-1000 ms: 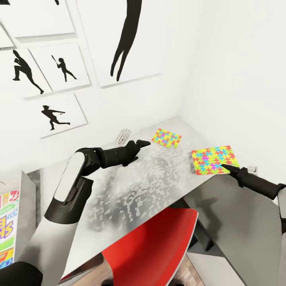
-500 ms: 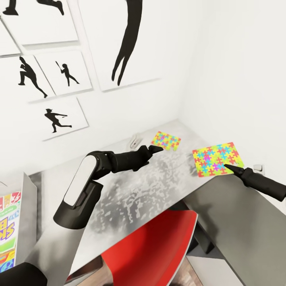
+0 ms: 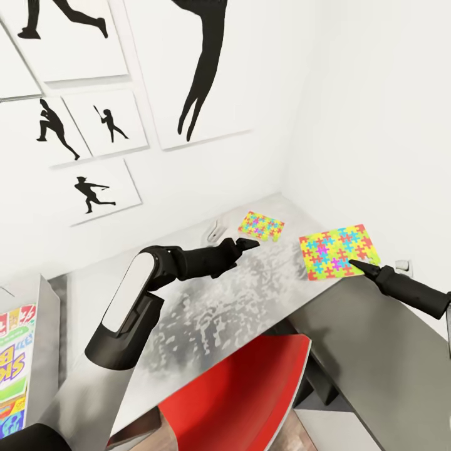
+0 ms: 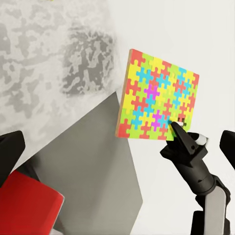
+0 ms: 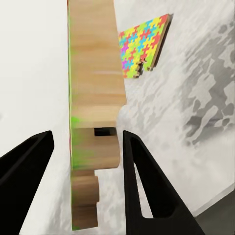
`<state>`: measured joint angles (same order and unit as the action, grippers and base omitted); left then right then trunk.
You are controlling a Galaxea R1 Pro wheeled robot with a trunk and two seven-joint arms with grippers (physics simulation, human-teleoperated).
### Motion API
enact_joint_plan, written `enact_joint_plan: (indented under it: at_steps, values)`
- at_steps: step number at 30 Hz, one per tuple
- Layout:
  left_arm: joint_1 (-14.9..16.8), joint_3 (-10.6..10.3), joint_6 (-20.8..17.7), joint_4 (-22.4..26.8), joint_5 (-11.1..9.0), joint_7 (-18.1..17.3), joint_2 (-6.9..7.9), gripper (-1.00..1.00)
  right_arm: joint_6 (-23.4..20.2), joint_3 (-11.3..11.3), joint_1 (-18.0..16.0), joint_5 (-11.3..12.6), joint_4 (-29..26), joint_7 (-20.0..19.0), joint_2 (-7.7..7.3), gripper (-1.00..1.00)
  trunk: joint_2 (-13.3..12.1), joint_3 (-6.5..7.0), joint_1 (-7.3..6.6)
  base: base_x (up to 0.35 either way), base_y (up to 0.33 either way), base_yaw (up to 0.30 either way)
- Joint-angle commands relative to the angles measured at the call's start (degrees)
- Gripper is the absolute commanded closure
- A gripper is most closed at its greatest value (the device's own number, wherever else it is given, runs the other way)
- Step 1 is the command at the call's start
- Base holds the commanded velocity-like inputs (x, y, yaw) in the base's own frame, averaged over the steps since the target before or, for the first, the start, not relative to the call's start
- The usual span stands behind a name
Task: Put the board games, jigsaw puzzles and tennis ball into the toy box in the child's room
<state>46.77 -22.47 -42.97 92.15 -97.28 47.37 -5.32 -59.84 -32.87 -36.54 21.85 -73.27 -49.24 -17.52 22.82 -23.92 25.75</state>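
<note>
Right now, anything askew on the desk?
No: the nearer bright multicoloured jigsaw puzzle square is held up off the pale grey table, its wooden underside exposed. The right gripper holds it between its fingers. The farther jigsaw puzzle lies fully on the top.

The table [image 3: 207, 313] has a mottled pale grey top. One jigsaw puzzle lies flat on it, near the back edge; the other [image 3: 339, 252] is held in the air by the right gripper, above the right front corner.

Head view looks down, wrist views close, sharing near jigsaw puzzle [image 3: 339, 252], probably
</note>
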Motion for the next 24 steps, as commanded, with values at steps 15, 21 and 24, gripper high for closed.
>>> enact_joint_plan:
  at_steps: [15,21,24]
  values:
    - [-1.82,-0.14,-0.25,-0.01,-0.48,0.64,0.68,-1.0,-0.16,-0.27,2.53,-0.24,-3.17,-0.51,0.56,1.0,0.1,0.27,0.04,0.0,0.0,0.0]
    - [-2.04,0.1,-0.22,-0.04,-0.46,0.69,0.79,-1.0,-0.16,-0.07,2.67,-0.23,-4.17,-0.51,0.67,1.0,0.1,0.56,0.04,0.0,0.0,0.0]
    - [-2.07,0.21,-0.2,-0.06,-0.44,0.7,0.81,-1.0,-0.16,0.08,2.72,-0.23,-5.01,-0.51,0.71,1.0,0.1,0.79,0.04,0.0,0.0,0.0]
